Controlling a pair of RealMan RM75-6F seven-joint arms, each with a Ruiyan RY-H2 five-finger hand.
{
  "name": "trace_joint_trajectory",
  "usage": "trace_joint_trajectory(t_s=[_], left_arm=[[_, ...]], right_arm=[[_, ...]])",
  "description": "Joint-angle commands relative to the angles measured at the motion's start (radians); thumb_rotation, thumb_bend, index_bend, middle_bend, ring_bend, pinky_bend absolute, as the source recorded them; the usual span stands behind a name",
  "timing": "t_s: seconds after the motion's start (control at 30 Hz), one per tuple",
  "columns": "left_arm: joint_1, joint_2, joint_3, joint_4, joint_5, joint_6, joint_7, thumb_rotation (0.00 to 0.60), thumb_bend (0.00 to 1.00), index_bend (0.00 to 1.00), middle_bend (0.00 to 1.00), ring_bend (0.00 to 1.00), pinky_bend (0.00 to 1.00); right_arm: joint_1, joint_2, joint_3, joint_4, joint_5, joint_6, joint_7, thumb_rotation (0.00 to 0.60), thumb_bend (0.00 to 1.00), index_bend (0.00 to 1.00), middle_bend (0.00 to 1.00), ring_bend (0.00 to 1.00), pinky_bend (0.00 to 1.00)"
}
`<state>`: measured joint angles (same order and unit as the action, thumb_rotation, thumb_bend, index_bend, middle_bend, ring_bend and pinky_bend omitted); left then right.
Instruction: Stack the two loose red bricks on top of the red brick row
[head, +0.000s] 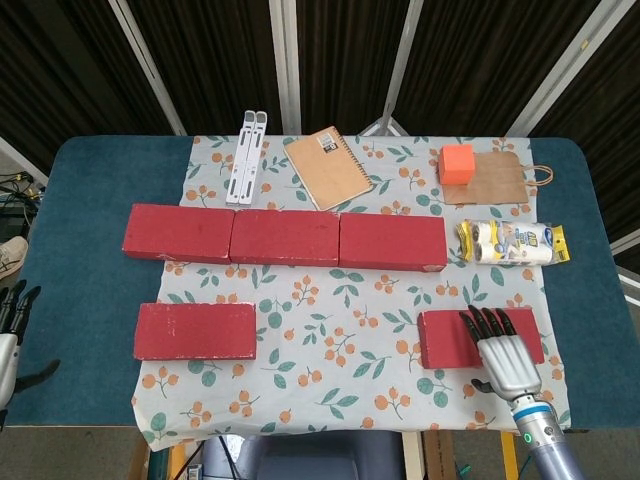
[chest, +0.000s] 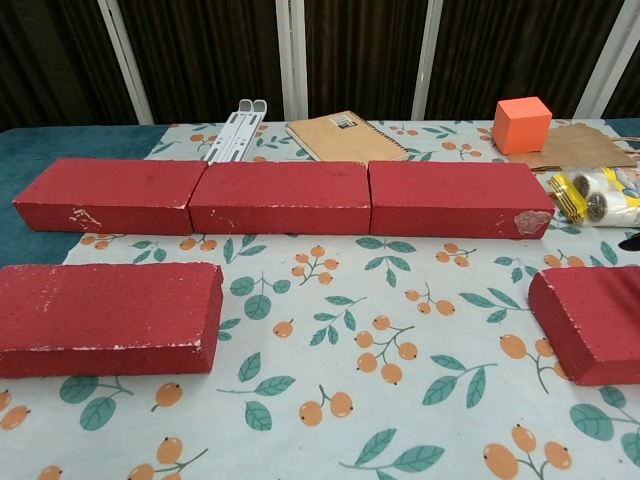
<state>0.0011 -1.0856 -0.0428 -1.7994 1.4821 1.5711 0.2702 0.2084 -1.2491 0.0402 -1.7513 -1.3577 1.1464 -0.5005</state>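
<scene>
Head view: the left hand (head: 8, 335) is cut off at the frame edge, fingers apart, holding nothing. The right hand (head: 502, 352) lies flat, fingers spread over the right loose brick (head: 450, 338) — no grip visible. The left loose brick (head: 195, 330) sits before the brick row (head: 285, 237).

Chest view: chalky, chipped bricks; only a dark fingertip (chest: 630, 243) shows.

The right hand (head: 498, 352) is reaching forward palm down, its dark fingers (head: 487, 322) spread apart and pointing away from the robot, thumb jutting to its left; the wrist and forearm are trailing behind it. The left hand (head: 8, 335) is hanging at the frame's edge, fingers splayed.
</scene>
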Motion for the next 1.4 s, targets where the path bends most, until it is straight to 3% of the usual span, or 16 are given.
trace_joint_trajectory(t_s=[0.03, 0.57, 1.27, 1.4], left_arm=[[0.001, 0.000, 0.000, 0.000, -0.001, 0.002, 0.003, 0.600, 0.00, 0.03, 0.00, 0.00, 0.08], [0.001, -0.018, -0.002, -0.005, -0.014, 0.006, 0.052, 0.600, 0.00, 0.03, 0.00, 0.00, 0.08], [-0.006, -0.025, -0.005, -0.005, -0.024, -0.004, 0.067, 0.600, 0.00, 0.03, 0.00, 0.00, 0.08], [-0.006, -0.024, -0.005, -0.005, -0.027, -0.005, 0.066, 0.600, 0.00, 0.03, 0.00, 0.00, 0.08]], right_arm=[[0.032, -0.007, 0.013, 0.009, 0.033, -0.035, -0.041, 0.600, 0.00, 0.00, 0.00, 0.00, 0.00], [0.121, 0.022, 0.017, 0.026, 0.149, -0.131, -0.173, 0.600, 0.00, 0.00, 0.00, 0.00, 0.00], [0.206, 0.017, 0.021, -0.004, 0.251, -0.190, -0.198, 0.600, 0.00, 0.00, 0.00, 0.00, 0.00], [0.227, 0.009, 0.020, 0.000, 0.285, -0.204, -0.213, 0.600, 0.00, 0.00, 0.03, 0.04, 0.00]])
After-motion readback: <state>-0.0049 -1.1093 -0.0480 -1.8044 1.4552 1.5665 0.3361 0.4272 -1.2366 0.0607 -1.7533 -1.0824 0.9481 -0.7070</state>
